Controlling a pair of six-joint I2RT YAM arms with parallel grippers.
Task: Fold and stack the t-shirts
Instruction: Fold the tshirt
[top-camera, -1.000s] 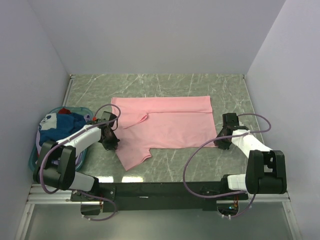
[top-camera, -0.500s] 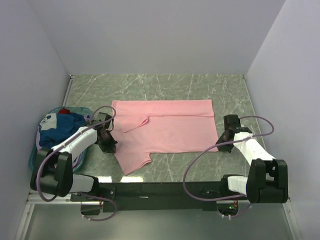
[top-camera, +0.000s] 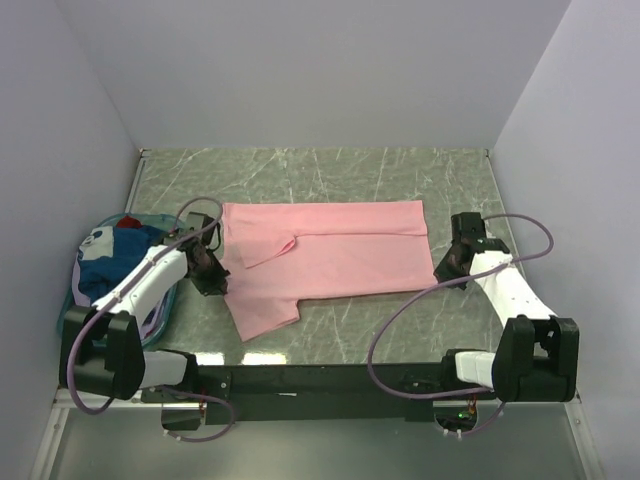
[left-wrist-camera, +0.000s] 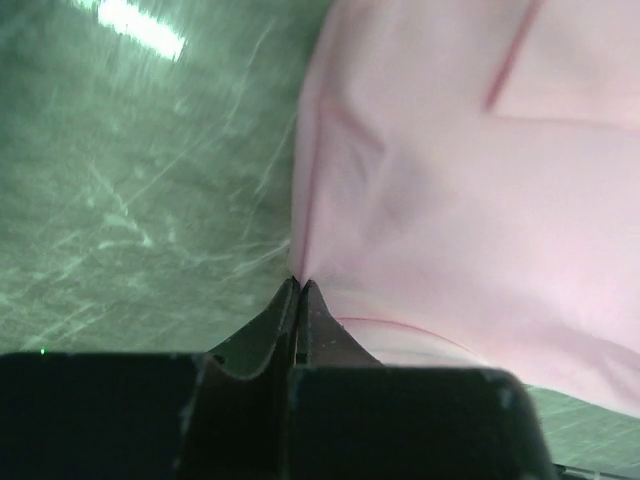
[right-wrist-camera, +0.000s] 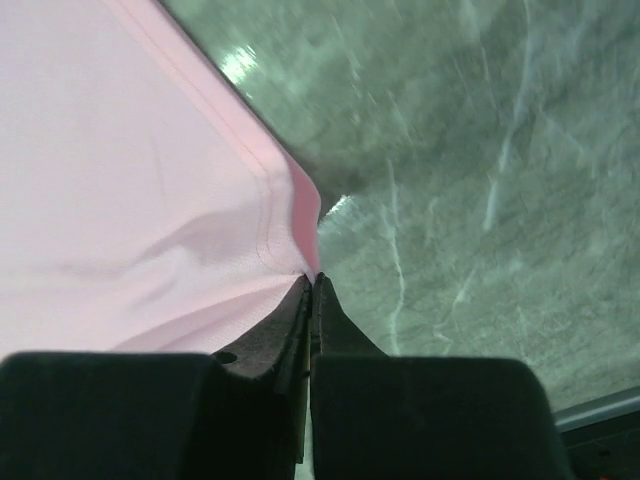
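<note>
A light pink t-shirt (top-camera: 330, 258) lies spread on the green marbled table, one sleeve folded over near its left side. My left gripper (top-camera: 213, 282) is shut on the shirt's left edge; in the left wrist view its tips (left-wrist-camera: 299, 283) pinch a bunched fold of the pink t-shirt (left-wrist-camera: 470, 200). At the shirt's lower right corner my right gripper (top-camera: 446, 272) is shut on the cloth; in the right wrist view its tips (right-wrist-camera: 313, 277) clamp the hem of the pink t-shirt (right-wrist-camera: 130, 210). More t-shirts (top-camera: 112, 258), blue, white and red, are bunched at the far left.
The bunched shirts sit in a teal basket (top-camera: 68, 315) at the table's left edge, close beside the left arm. Bare marbled table (top-camera: 400, 175) runs behind the shirt, and grey walls close in the back and both sides.
My right gripper has shut on the shirt's lower right corner and drawn it up and to the right. The left gripper has lifted its edge a little.
</note>
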